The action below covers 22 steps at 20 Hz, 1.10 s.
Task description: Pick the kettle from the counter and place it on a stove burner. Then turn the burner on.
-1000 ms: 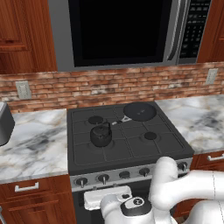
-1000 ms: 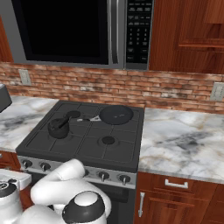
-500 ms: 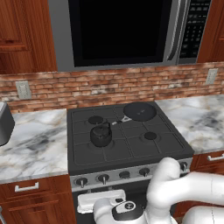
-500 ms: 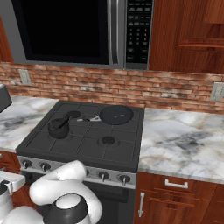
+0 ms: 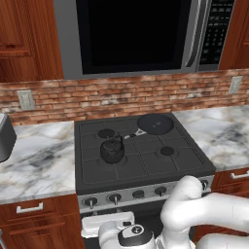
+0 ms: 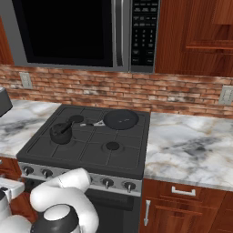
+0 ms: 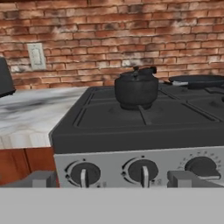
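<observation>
A brick-backed kitchen, with a dark stove (image 5: 141, 160) set into a white marble worktop (image 5: 39, 160) over reddish wood cabinets. Nearest, the gripper (image 7: 111, 179) faces the stove's front panel, its jaws spread wide and empty, one grey fingertip (image 7: 37, 179) on each side of two control knobs (image 7: 85, 173). Beyond the front edge, the kettle (image 7: 136, 89) sits upright on the front-left stove burner (image 5: 113, 163). Farther back, a flat black pan (image 5: 155, 123) lies at the stove's rear right corner. A microwave (image 5: 141, 34) hangs above.

Red brick backsplash (image 5: 121, 95) w/ outlet (image 5: 25, 99), black microwave (image 5: 136, 34), prob. cherry-wood cabinets (image 6: 195, 36).
</observation>
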Available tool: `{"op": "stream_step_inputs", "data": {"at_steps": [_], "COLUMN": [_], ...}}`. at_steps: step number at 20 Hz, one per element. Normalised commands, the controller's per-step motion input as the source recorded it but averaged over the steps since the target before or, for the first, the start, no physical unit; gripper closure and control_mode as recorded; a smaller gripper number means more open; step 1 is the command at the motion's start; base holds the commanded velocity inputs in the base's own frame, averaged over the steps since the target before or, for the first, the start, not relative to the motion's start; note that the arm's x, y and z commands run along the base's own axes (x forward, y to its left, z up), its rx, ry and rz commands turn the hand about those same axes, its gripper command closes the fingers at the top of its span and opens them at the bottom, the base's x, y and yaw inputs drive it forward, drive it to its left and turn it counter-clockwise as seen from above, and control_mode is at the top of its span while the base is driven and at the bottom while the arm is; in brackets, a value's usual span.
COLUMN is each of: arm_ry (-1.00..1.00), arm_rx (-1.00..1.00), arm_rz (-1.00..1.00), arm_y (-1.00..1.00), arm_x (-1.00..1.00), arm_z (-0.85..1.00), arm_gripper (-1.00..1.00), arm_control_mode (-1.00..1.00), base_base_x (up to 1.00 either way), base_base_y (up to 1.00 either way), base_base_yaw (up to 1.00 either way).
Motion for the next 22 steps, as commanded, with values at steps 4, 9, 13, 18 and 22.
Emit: {"op": "stream_step_inputs", "data": {"at_steps": [4, 9, 13, 18, 22], "arm_ry": [0.0, 0.0, 0.0, 0.01, 0.02], "arm_rx": [-0.01, 0.0, -0.02, -0.07, -0.09], "arm_rz": [0.0, 0.0, 0.0, 0.0, 0.0], "arm_y": [0.0, 0.0, 0.0, 0.07, 0.08], "arm_x": [0.25, 0.26, 0.28, 0.29, 0.19], "arm_z": [-0.04, 0.0, -0.09, -0.3, -0.37], "arm_gripper": [-1.0, -1.0, -1.0, -1.0, -1.0], "arm_control_mode": [-1.0, -1.0, -1.0, -1.0, -1.0], "base_base_x": [0.0, 0.0, 0.0, 0.0, 0.0], "base_base_y": [0.0, 0.0, 0.0, 0.0, 0.0], "base_base_yaw": [0.0, 0.0, 0.0, 0.0, 0.0]}}
